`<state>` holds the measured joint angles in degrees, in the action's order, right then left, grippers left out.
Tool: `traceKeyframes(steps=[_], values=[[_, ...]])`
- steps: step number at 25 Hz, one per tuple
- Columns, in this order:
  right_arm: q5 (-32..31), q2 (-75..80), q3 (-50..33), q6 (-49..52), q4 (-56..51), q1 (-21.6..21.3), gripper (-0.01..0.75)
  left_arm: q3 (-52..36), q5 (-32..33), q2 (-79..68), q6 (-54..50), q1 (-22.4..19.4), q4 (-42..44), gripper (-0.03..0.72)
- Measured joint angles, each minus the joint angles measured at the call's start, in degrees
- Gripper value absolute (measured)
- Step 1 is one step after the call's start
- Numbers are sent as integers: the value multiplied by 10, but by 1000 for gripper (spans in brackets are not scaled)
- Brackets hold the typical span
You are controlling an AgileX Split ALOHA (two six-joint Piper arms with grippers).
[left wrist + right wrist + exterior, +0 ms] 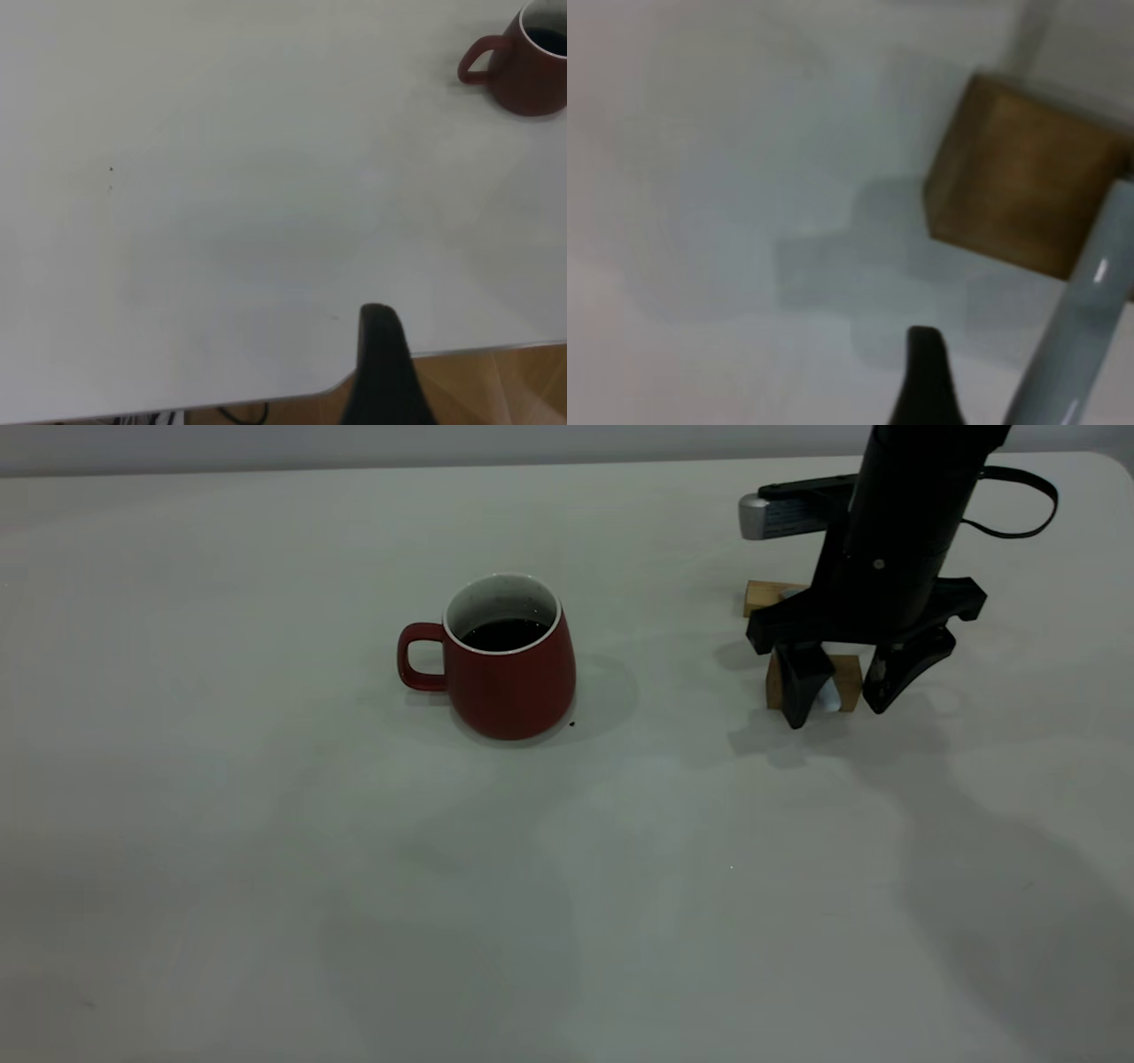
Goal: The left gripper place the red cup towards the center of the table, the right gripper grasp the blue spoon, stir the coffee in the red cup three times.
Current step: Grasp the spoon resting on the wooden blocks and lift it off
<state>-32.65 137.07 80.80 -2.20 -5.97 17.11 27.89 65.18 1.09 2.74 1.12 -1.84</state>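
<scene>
The red cup stands upright near the middle of the table, handle pointing left, with dark coffee inside. It also shows far off in the left wrist view, where the red cup is well away from my left gripper; only one dark finger shows, over the table's edge, holding nothing. My right gripper is open, its fingers straddling the blue spoon, whose pale handle rests on a tan wooden block. One right finger hangs beside the handle.
A second wooden block lies behind the right gripper, with the spoon's far end partly hidden by the arm. The table's near edge and brown floor show in the left wrist view. A small dark speck lies by the cup.
</scene>
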Motion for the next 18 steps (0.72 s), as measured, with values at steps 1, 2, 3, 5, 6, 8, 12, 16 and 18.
traceKeyframes(steps=[1, 2, 3, 5, 6, 8, 12, 16, 18], values=[[2, 0, 0, 1, 1, -1, 599, 0, 0, 0, 0, 0, 0, 585], [3, 0, 0, 0, 2, -1, 576, 0, 0, 0, 0, 0, 0, 585], [3, 0, 0, 1, 2, -2, 545, 0, 0, 0, 0, 0, 0, 585], [4, 1, 0, 1, 2, -2, 481, 0, 0, 0, 0, 0, 0, 585], [5, 3, 0, 1, 2, -2, 441, 0, 0, 0, 0, 0, 0, 585], [6, 9, 2, 1, 2, -2, 354, 0, 0, 0, 0, 0, 0, 585], [6, 15, 2, 1, 10, -2, 159, 0, 0, 0, 0, 0, 0, 585], [-37, 3, 27, 2, 18, -2, 129, 0, 0, 0, 0, 0, 0, 585], [-82, -17, 59, 2, 18, -2, 129, 0, 0, 0, 0, 0, 0, 585]])
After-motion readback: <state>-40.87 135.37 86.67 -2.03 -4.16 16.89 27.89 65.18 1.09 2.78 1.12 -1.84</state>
